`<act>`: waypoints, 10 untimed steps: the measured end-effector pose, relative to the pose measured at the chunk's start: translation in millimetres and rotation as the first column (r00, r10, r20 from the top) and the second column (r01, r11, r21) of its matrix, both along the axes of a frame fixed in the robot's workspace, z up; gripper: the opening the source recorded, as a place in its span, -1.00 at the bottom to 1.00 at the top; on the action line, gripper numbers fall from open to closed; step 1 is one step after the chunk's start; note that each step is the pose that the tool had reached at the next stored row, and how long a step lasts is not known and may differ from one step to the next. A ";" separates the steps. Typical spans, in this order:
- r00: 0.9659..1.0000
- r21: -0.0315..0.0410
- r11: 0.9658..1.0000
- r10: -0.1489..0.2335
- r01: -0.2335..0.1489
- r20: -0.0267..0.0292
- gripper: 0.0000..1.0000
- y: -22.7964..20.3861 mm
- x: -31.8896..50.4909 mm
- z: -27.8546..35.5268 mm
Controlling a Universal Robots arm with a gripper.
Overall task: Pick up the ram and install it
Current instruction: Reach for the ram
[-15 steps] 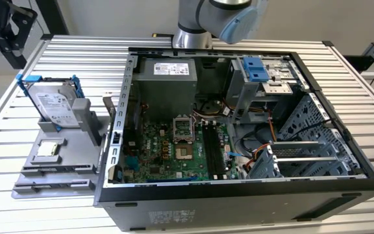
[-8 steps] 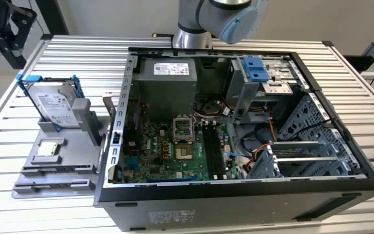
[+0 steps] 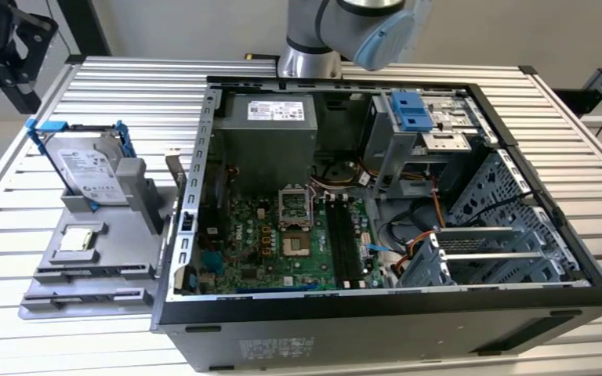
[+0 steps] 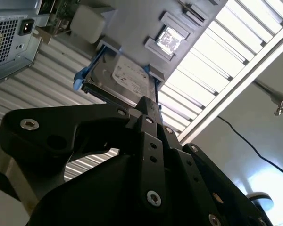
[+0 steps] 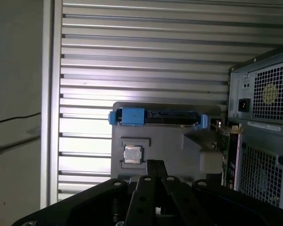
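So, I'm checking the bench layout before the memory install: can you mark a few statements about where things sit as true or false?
The dark grey computer case lies open on the slatted metal table. True.
The silver hard drive in its blue frame sits inside the case. False: it stands in the grey holder beside the case.
A small square silver chip lies in that holder. True.
The black gripper grips the drive. False: the drive stands free of it.
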State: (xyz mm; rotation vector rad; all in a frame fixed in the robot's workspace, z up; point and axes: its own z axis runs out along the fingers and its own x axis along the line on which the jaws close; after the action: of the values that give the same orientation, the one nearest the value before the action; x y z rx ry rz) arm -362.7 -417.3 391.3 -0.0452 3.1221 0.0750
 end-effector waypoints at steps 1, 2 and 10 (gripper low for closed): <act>1.000 0.000 1.000 0.000 0.000 0.000 -1.00 -1.0 0.2 0.0; 1.000 0.000 1.000 0.000 0.000 0.000 -1.00 -2.2 0.5 0.0; 1.000 0.001 1.000 0.000 0.000 0.000 -1.00 -12.1 1.9 0.0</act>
State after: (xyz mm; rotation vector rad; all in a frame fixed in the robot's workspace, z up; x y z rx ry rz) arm -360.8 -429.5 391.4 -0.0451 3.1221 0.0759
